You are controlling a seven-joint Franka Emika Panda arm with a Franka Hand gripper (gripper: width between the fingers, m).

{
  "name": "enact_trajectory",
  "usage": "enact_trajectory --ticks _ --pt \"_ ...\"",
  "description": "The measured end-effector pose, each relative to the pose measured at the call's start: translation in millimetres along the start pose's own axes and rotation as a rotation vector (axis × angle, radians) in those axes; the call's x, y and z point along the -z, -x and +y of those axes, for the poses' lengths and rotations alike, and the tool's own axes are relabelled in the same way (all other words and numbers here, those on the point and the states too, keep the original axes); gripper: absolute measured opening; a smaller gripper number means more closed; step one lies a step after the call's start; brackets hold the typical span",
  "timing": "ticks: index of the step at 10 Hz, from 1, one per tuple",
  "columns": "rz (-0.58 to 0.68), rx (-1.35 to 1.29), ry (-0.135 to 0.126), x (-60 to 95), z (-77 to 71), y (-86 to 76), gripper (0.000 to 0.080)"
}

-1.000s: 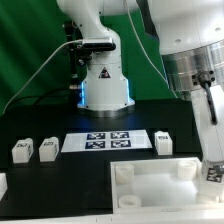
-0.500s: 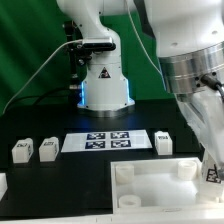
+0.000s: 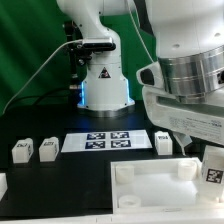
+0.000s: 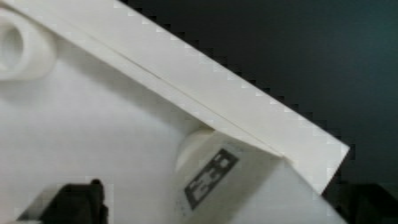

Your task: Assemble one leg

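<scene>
White plastic meets white plastic: the leg [image 3: 213, 168] stands at the corner of the tray-like part [image 3: 150, 178] on the exterior view's right, marker facing out, seemingly over a corner post where it should join. You see one dark finger [image 4: 75, 205] of the gripper [image 3: 206, 150] beside it, but the pincer is open and does not clasp the leg. Spare legs [image 3: 20, 150] wait near the marker board [image 3: 108, 143].

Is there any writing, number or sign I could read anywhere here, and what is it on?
No readable words or numbers.
Triangular sign on the robot base: too small to read.
Square patterns, not writing, on the marker board and the legs.
</scene>
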State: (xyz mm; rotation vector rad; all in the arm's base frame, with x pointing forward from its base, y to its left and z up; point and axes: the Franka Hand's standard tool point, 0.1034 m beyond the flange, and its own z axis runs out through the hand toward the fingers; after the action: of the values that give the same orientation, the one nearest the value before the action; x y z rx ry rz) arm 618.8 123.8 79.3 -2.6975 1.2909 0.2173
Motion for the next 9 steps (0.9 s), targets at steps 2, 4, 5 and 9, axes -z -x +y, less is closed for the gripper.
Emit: enact_trajectory --ticks 2,4,5,9 --pt "0.07 0.345 0.109 0.8 -5.7 6.9 0.0649" --pt "0.071 0.444 0.109 0.3 -7.2 7.1 0.0649" --pt "0.073 0.415 0.107 0.2 -7.4 7.6 0.0526" --pt "0.074 0.16 0.092 -0.6 -7.4 9.1 0.0294"
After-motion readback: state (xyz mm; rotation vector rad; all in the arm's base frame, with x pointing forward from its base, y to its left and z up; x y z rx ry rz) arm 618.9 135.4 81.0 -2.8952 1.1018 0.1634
